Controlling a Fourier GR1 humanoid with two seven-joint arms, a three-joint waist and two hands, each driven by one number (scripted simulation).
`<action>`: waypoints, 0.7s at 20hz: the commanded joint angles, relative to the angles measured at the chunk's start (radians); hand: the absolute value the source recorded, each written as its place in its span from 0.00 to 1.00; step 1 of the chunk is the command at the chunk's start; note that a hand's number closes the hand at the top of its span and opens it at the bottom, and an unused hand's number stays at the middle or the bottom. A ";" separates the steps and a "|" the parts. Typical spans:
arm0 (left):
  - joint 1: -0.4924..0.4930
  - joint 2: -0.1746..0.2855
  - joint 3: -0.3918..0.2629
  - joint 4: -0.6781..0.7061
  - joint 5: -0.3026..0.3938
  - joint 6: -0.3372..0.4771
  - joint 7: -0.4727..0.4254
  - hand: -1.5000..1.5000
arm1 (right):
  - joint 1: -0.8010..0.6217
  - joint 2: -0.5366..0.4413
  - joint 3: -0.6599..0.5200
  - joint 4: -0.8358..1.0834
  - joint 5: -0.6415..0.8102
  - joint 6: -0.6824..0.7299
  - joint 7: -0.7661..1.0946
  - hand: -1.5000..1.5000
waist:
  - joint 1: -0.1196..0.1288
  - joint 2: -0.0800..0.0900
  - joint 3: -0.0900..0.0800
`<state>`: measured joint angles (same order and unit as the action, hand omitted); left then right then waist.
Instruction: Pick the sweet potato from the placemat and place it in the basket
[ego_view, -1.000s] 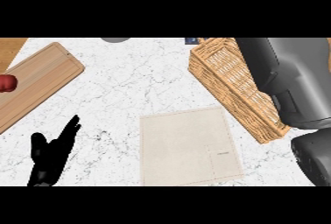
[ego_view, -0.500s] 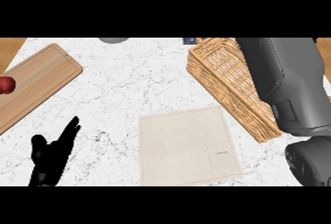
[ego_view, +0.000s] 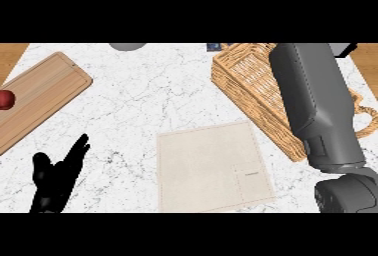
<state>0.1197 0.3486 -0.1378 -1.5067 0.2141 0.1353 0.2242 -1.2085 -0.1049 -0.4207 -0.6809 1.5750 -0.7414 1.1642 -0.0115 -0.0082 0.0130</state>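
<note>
No sweet potato is seen on the beige cloth placemat (ego_view: 210, 165). The grey right forearm (ego_view: 310, 100) is stretched over the woven wicker basket (ego_view: 245, 75), its hand hidden. The black left hand (ego_view: 55, 175) is held released, far off.

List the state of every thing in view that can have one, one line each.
Placemat: flat on the counter, no sweet potato showing on it.
Basket: upright, open-topped, right forearm across it; no contents visible.
Cutting board: flat, red item on it at the view's left edge.
Left hand: open, fingers up, resting at lower left.
Right hand: out of view.
</note>
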 joint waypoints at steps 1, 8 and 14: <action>0.034 -0.021 -0.014 0.067 -0.005 0.008 0.028 0.50 | 0.081 0.011 -0.023 -0.020 0.123 0.013 0.240 1.00 | -0.013 0.003 -0.016; 0.049 -0.036 0.000 0.103 0.001 -0.009 0.003 0.50 | 0.155 0.048 -0.024 -0.143 0.123 0.169 0.141 0.00 | -0.017 -0.001 -0.015; 0.043 -0.037 -0.006 0.083 -0.013 -0.005 0.038 0.50 | 0.203 0.104 0.008 -0.348 0.176 0.220 0.154 0.00 | -0.020 -0.006 -0.014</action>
<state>0.1322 0.3346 -0.1246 -1.4941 0.2004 0.1254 0.2083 -1.0257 -0.0191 -0.4370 -0.9145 1.7248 -0.6108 1.1991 -0.0264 -0.0206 0.0148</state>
